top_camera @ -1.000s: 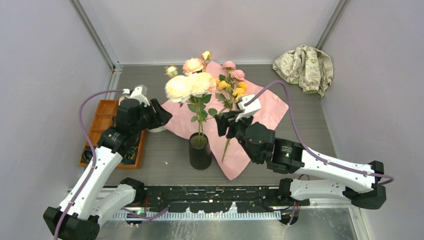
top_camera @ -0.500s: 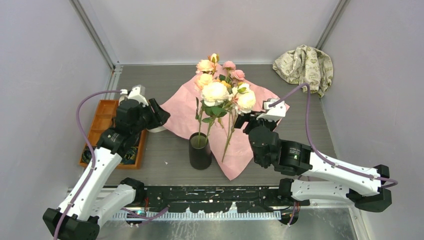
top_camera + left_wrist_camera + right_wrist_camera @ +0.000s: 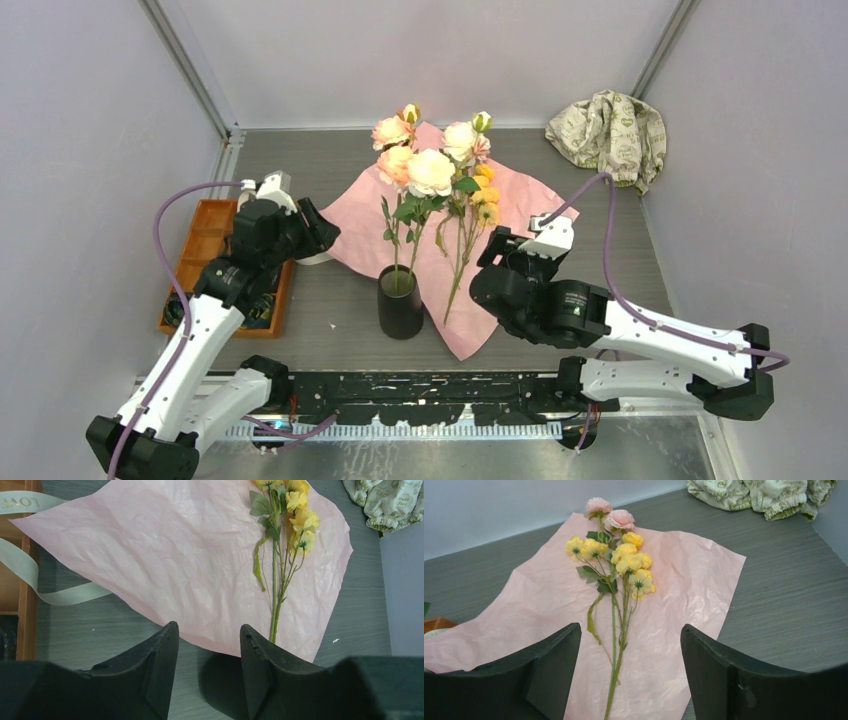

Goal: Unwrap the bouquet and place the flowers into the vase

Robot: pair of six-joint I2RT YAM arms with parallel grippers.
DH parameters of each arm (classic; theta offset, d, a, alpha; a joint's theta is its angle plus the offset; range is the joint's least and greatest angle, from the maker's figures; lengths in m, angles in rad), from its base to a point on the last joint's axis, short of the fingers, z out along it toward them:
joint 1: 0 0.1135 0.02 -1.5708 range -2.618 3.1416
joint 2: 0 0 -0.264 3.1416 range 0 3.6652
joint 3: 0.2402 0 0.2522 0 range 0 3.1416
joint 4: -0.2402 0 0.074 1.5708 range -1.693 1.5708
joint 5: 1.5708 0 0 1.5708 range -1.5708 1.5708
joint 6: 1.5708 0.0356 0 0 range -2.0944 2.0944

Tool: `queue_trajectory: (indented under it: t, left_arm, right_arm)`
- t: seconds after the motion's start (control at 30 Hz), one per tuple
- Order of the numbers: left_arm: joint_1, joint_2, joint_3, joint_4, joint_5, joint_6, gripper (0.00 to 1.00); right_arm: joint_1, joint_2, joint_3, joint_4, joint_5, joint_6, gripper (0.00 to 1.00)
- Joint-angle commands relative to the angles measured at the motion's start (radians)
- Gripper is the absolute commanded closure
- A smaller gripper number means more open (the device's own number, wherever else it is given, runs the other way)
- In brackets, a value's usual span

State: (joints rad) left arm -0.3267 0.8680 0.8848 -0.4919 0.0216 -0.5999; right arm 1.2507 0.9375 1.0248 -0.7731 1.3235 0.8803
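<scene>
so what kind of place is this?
Probably a lab test cell: bare grey walls enclose the table; left arm and right arm bolt to a metal rail at its near edge.

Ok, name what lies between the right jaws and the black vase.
Top view: crinkled pink wrapping paper, with the yellow flower spray's green stem lying on it, spans from the right jaws to the matte black vase.
</scene>
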Motion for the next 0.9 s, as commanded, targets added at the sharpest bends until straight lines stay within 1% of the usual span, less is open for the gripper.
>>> queue_trajectory:
  t: [0.0, 0.1, 0.23, 0.3, 0.33, 0.37, 0.4, 0.43, 0.5, 0.57, 0.7, 0.8, 0.87]
  left_arm:
    - [0.004, -0.016, -0.003, 0.015, -0.008, -0.010, 0.51]
    - [0.005, -0.016, -0.006, 0.018, -0.008, -0.018, 0.51]
    - [0.005, -0.020, -0.006, 0.019, -0.013, -0.027, 0.51]
    - [0.005, -0.024, -0.003, 0.013, -0.014, -0.030, 0.51]
    - [0.005, -0.028, -0.002, 0.011, -0.014, -0.032, 0.51]
    - [0.004, -0.032, 0.001, 0.007, -0.014, -0.031, 0.51]
    - [0.005, -0.034, 0.003, 0.003, -0.028, -0.031, 0.51]
    - [0.005, -0.036, 0.005, -0.002, -0.043, -0.029, 0.50]
    - [0.005, -0.040, 0.005, -0.009, -0.046, -0.028, 0.50]
    - [0.005, -0.043, 0.004, -0.013, -0.049, -0.028, 0.50]
    - [0.004, -0.038, -0.004, -0.004, -0.047, -0.031, 0.50]
    - [0.005, -0.026, -0.006, 0.005, -0.042, -0.032, 0.50]
    - [0.005, -0.019, -0.006, 0.008, -0.040, -0.032, 0.50]
  right_arm:
    - [0.001, 0.036, 0.021, -0.227, 0.011, 0.304, 0.22]
    - [0.003, 0.063, 0.001, -0.264, -0.038, 0.381, 0.23]
    - [-0.034, 0.100, -0.022, -0.180, -0.154, 0.338, 0.25]
    - [-0.111, 0.135, -0.028, -0.129, -0.278, 0.297, 0.28]
    - [-0.162, 0.152, -0.036, -0.082, -0.366, 0.268, 0.29]
    - [-0.243, 0.171, -0.058, -0.040, -0.452, 0.239, 0.30]
    - [-0.283, 0.179, -0.071, 0.011, -0.536, 0.211, 0.30]
    - [-0.360, 0.189, -0.096, 0.056, -0.617, 0.182, 0.31]
    - [-0.462, 0.216, -0.113, 0.129, -0.731, 0.129, 0.32]
    - [-0.543, 0.256, -0.100, 0.168, -0.786, 0.078, 0.33]
    - [-0.662, 0.371, -0.033, 0.227, -0.906, -0.013, 0.33]
    - [-0.706, 0.463, 0.016, 0.283, -0.988, -0.047, 0.34]
    - [-0.717, 0.540, 0.070, 0.285, -1.009, -0.068, 0.34]
